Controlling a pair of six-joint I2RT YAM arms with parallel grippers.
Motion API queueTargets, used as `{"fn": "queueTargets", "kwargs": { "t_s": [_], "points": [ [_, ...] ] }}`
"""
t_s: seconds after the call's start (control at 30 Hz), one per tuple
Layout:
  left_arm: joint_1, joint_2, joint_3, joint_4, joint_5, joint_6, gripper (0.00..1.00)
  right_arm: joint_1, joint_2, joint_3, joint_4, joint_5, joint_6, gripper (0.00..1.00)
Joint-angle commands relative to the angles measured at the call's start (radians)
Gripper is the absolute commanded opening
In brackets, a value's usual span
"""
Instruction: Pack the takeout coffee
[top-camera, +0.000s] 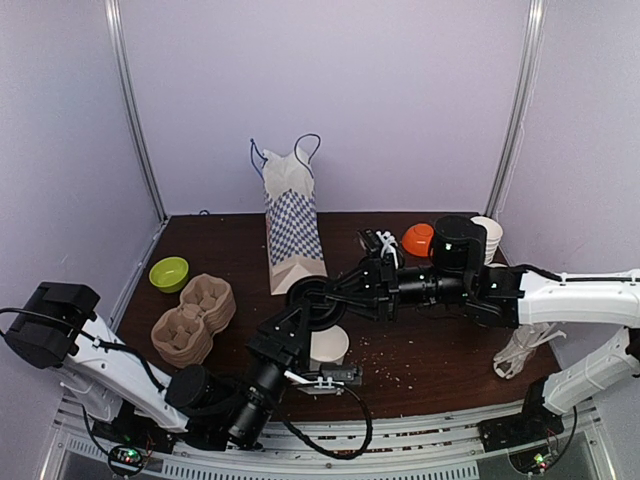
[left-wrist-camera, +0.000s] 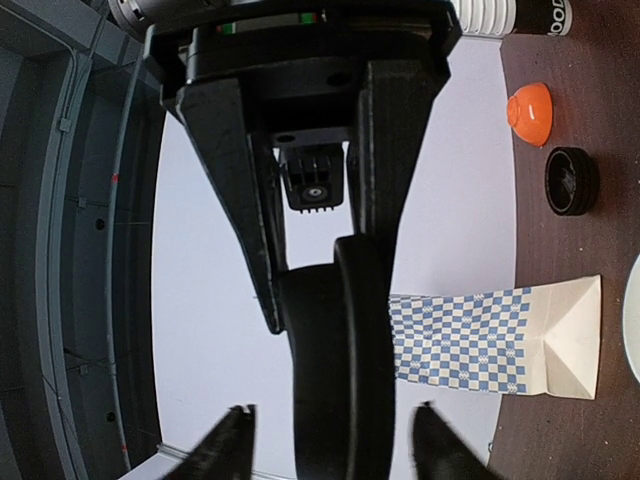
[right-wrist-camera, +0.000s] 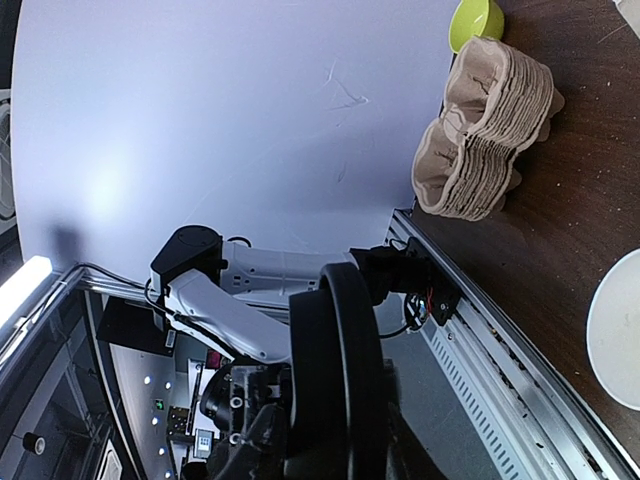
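Note:
A white paper cup (top-camera: 329, 346) stands lidless on the dark table, near the front middle. Its rim also shows in the left wrist view (left-wrist-camera: 634, 320) and the right wrist view (right-wrist-camera: 617, 345). Its print is hidden. My right gripper (top-camera: 338, 295) is shut on a round black lid (top-camera: 312, 300) and holds it level in the air, just above and left of the cup. The lid shows as a dark band in the right wrist view (right-wrist-camera: 340, 370). My left gripper (top-camera: 298, 328) is open, with its fingertips (left-wrist-camera: 232, 442) on either side of the lid (left-wrist-camera: 338, 370), not touching it.
A blue-checked paper bag (top-camera: 292, 230) stands open at the back middle. Stacked pulp cup carriers (top-camera: 195, 318) and a green bowl (top-camera: 168, 273) are on the left. An orange bowl (top-camera: 418, 238), a stack of cups (top-camera: 488, 236) and another black lid (left-wrist-camera: 572, 181) are at the back right. A white plastic bag (top-camera: 520, 350) lies on the right.

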Motion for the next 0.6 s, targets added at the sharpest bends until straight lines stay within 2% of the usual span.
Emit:
{"fn": "queueTargets", "kwargs": {
  "t_s": [0.0,0.27,0.43,0.57],
  "points": [
    [-0.003,-0.022,0.023,0.298,-0.028,0.063,0.71,0.002,-0.049,-0.010,0.021,0.044,-0.022,0.17],
    [-0.015,-0.074,-0.004,0.298,-0.125,-0.001,0.98,-0.059,-0.123,-0.031,-0.050,0.154,-0.070,0.17],
    [-0.016,-0.177,-0.059,0.298,-0.242,-0.117,0.98,-0.151,-0.182,-0.023,-0.194,0.186,-0.174,0.17],
    [-0.003,-0.256,-0.052,0.270,-0.348,-0.285,0.98,-0.191,-0.188,0.017,-0.340,0.209,-0.306,0.17]
  ]
}}
